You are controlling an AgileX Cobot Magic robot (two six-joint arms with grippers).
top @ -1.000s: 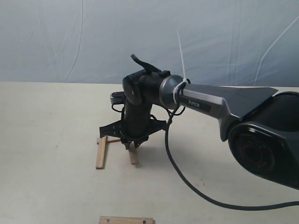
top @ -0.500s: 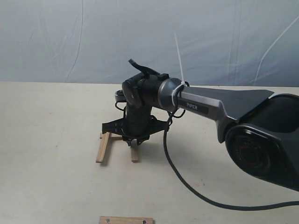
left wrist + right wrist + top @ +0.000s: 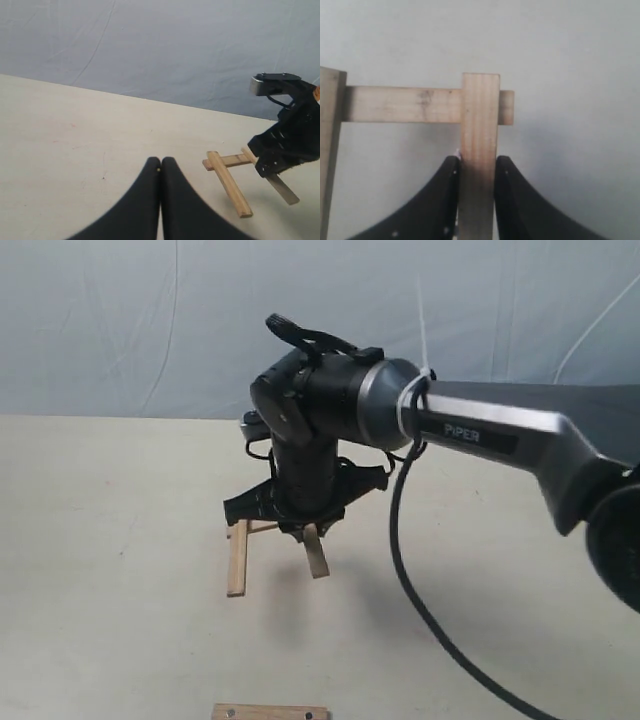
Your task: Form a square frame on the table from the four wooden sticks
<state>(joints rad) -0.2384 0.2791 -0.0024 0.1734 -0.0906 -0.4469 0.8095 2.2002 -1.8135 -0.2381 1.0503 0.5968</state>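
Exterior view showed the table (image 3: 100, 540), pale cream, beneath all the work pieces, with a blue-grey sheet (image 3: 150, 320) hung behind it. The right arm (image 3: 500, 430) reached across the table, wrist bent downward, and a black cable (image 3: 410, 570) trailed from it.

The right hand (image 3: 311, 535) pointed down at the table and was clamped on one wooden stick, the held stick (image 3: 480, 125). The right wrist view confirmed both fingers (image 3: 445, 200) pressed against its long edges. This stick projected from the fingertips at a tilt; whether its far end touched the table could not be determined.

The left hand (image 3: 160, 165) was closed, its two fingers touching and gripping nothing, and it sat well apart from the sticks.

Just beyond the right hand's fingertips, the held stick crossed over one end of the cross stick (image 3: 400, 104), with a short stub of that end showing past it. At the other end of the cross stick, beside the right hand, the third stick (image 3: 238, 560) met it at a corner and was raised off the table. These three formed an open three-sided shape.

The fourth stick (image 3: 270, 712) lay alone, well apart from the right hand, with small dots near its ends.
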